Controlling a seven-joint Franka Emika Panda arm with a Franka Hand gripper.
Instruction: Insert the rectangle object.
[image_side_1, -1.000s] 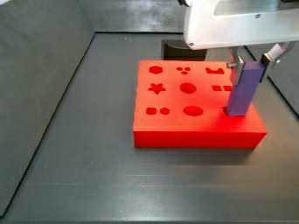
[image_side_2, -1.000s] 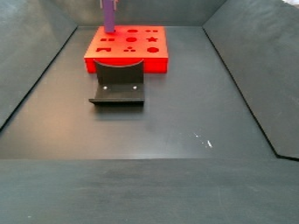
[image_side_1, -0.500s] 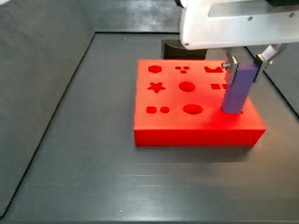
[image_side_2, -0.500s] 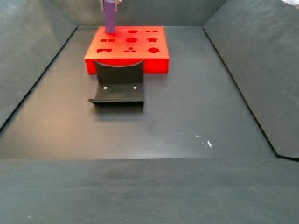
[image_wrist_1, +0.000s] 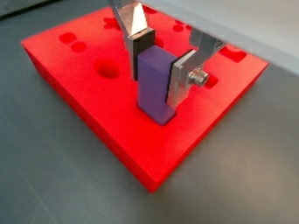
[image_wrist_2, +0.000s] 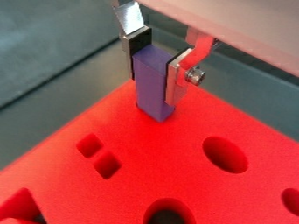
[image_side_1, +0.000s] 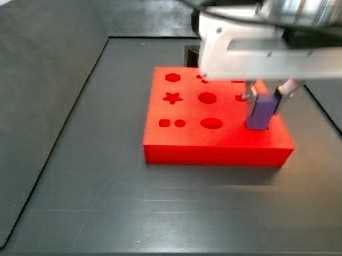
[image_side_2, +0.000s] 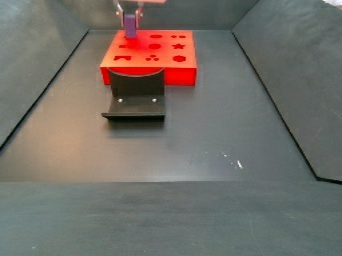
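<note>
Gripper (image_wrist_2: 156, 54) jaws clamp purple bar (image_wrist_2: 153, 86) upright, tip at red block (image_wrist_1: 128, 114) top. You risk jam if bar tilted/offset vs slot; pushing could shift block.

Lab rig: dark walled test bin (image_side_2: 267, 110)

I see a dark grey matte surface (image_side_2: 201, 190) with raised dark side walls (image_side_2: 287, 60) around it. A small pale mark (image_side_2: 235, 160), possibly a scratch, shows on it.
</note>
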